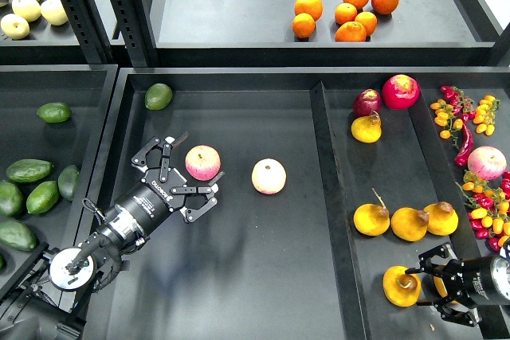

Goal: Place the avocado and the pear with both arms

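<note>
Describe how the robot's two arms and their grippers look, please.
Both arms are black. The left gripper has skeletal linkage fingers with silver screws, small white lettering on its cylindrical wrist, and a silver disc joint near the base. The right gripper is similar, with a round white-faced wrist.

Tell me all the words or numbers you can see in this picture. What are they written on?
White lettering runs along the wrist of each end effector, but it is too small and blurred to read for sure.
No words, numbers or stickers show on the fruit or the shelves.
</note>
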`<state>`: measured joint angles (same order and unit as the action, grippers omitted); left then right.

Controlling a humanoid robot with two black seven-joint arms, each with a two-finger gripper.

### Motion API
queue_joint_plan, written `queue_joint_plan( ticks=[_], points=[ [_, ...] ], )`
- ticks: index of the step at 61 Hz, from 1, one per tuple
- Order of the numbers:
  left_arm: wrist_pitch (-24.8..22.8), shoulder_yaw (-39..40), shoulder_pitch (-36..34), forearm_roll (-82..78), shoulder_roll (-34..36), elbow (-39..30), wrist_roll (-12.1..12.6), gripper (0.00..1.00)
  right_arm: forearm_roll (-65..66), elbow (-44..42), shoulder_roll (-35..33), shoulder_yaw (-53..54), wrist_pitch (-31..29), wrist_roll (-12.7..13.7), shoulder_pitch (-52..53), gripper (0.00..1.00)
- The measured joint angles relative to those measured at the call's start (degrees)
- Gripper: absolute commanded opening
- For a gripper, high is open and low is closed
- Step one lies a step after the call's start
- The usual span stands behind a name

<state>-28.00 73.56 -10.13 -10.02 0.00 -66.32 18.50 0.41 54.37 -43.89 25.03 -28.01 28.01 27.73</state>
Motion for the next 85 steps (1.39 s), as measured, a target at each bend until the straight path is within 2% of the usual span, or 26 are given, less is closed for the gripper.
queue_joint_plan(
  ticks=[23, 29, 39, 49, 53, 65, 73, 74, 85],
  points=[
    [0.0, 0.4, -0.1, 0.7, 0.0, -1.2, -0.2, 0.99, -11.1, 0.4, 0.5, 15.1, 0.0, 0.0, 0.3, 0.83],
    [0.0, 0.5, -0.2, 1.9, 0.0, -1.1, -0.2, 0.99, -12.1, -0.5, 4.7, 21.1, 0.0, 0.0, -0.5, 0.82],
    [0.0, 0.8, -0.3, 2.5, 0.0, -0.9, -0.4, 0.99, -12.0, -2.2, 16.1, 31.7, 0.0, 0.0, -2.6, 0.83],
    [0.0, 1.4, -0.8, 2.5, 0.0, -0.6, -1.1, 0.99, -7.4, -5.1, 26.4, 37.1, 0.0, 0.0, -3.5, 0.83],
    [0.0, 1.8, -1.0, 2.5, 0.0, -0.4, -1.1, 0.99, -4.6, -6.3, 29.8, 37.9, 0.0, -2.0, -3.7, 0.84],
    [0.0, 2.3, -1.4, 2.6, 0.0, 0.0, -1.2, 0.99, -0.4, -7.3, 36.7, 38.4, 0.0, -12.3, -4.4, 0.92],
    [0.0, 2.3, -1.6, 3.3, 0.0, 0.2, -1.2, 0.99, 1.8, -7.5, 41.1, 39.2, 0.0, -16.8, -4.4, 0.99],
    [0.0, 2.3, -1.9, 3.8, 0.0, 0.4, -1.2, 0.99, 3.4, -8.0, 42.9, 40.4, 0.0, -18.1, -4.4, 0.99],
    [0.0, 2.3, -3.0, 5.2, 0.0, 0.9, -1.2, 0.99, 9.5, -10.3, 43.8, 43.6, 0.0, -20.2, -4.4, 0.99]
  ],
)
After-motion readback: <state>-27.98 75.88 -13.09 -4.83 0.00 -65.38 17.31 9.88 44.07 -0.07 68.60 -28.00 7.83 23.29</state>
